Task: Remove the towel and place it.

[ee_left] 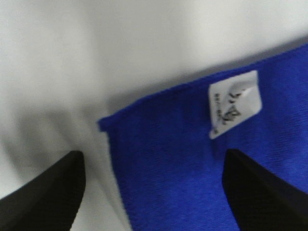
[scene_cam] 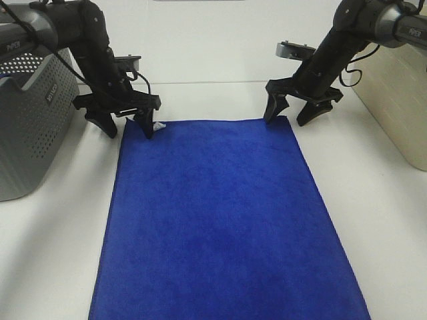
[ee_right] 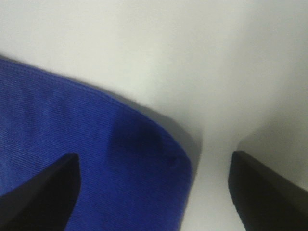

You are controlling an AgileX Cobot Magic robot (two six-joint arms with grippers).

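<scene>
The royal-blue towel (scene_cam: 220, 220) lies spread flat on the white table, running from the far middle to the near edge. Its small white tag (scene_cam: 159, 125) sits at the far left corner. My left gripper (scene_cam: 127, 128) is open, astride that corner, one finger on the towel by the tag and one off it. The left wrist view shows the corner (ee_left: 159, 144) and the tag (ee_left: 234, 102) between the open fingers (ee_left: 43, 192). My right gripper (scene_cam: 288, 116) is open, astride the far right corner (ee_right: 144, 159), holding nothing.
A grey perforated basket (scene_cam: 30, 113) stands at the left edge, close to my left arm. A beige container (scene_cam: 400, 100) stands at the right edge. The white table (scene_cam: 380, 200) shows bare on both sides of the towel.
</scene>
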